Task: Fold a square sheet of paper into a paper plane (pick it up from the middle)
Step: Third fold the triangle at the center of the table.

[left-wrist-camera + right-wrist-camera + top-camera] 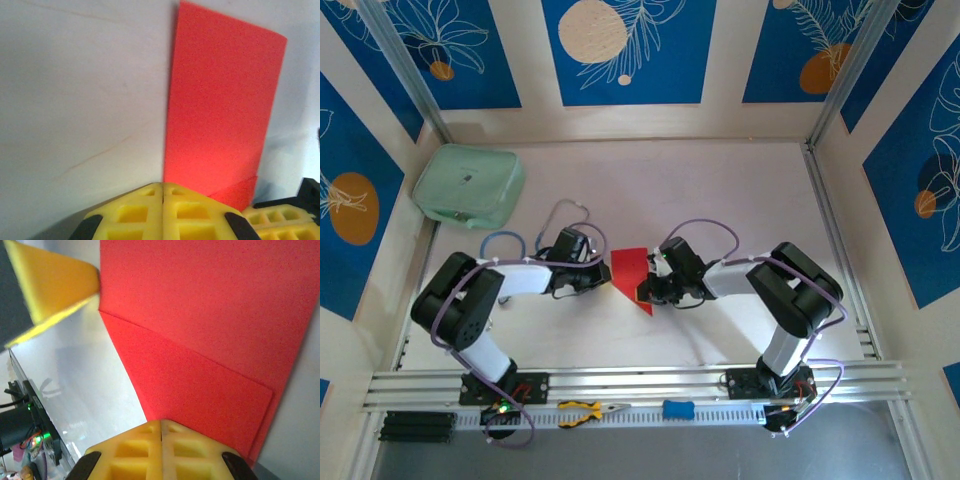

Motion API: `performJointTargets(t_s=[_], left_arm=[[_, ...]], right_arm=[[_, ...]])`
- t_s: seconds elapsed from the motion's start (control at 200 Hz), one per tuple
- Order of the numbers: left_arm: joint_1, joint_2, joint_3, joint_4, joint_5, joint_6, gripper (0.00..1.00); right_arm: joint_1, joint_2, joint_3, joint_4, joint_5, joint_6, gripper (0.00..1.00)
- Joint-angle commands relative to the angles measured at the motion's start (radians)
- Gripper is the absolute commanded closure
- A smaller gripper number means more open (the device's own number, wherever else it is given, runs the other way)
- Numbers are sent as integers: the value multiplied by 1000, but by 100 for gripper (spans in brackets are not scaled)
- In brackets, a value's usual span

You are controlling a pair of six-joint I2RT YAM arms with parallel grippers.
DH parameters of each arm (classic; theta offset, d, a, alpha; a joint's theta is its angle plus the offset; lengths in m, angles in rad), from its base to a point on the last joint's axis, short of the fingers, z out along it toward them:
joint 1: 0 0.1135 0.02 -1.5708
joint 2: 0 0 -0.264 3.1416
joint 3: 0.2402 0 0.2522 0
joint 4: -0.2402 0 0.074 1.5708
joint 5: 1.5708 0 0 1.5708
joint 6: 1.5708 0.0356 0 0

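Observation:
The square sheet of paper (630,272) is bright red and lies partly folded on the white table between my two arms. In the left wrist view the paper (220,115) is a tall red strip with a folded corner at its lower end. My left gripper (163,185) is shut, its tip at the strip's left edge. In the right wrist view a triangular flap (190,385) lies folded over the paper (215,300). My right gripper (161,422) is shut, with its tip down on that flap. From above, the left gripper (601,276) and right gripper (654,288) flank the paper.
A mint-green pouch (470,187) sits at the back left. Yellow-handled pliers (585,411) and a small blue object (678,409) lie by the aluminium rail (640,380) in front. Patterned walls close in the table on three sides.

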Motion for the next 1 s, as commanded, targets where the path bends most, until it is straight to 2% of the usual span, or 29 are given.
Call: performJointTargets(t_s=[0.0,0.115,0.225,0.445,0.695,0.89,0.995], left_arm=[[17,-83,-16,-72,-34,40,93],[2,-163,-34,-47,-3,42,89],[-49,-194,-42,14,50,49,87],[-131,-50,24,77,159,70,88],[-134,120,51,29,122,75,95],[-132,139,20,8,86,86,97],[-132,147,21,8,90,85,97]], right_arm=[[-10,-2,-39,-152,-13,-62,100],[-18,-11,-30,-165,-19,-72,100],[-20,-8,-22,-167,-15,-71,100],[-22,-10,-25,-165,-19,-72,99],[-32,-54,-21,-163,-44,-77,97],[-34,-142,7,-199,-69,-112,95],[-30,-135,26,-203,-99,-130,94]])
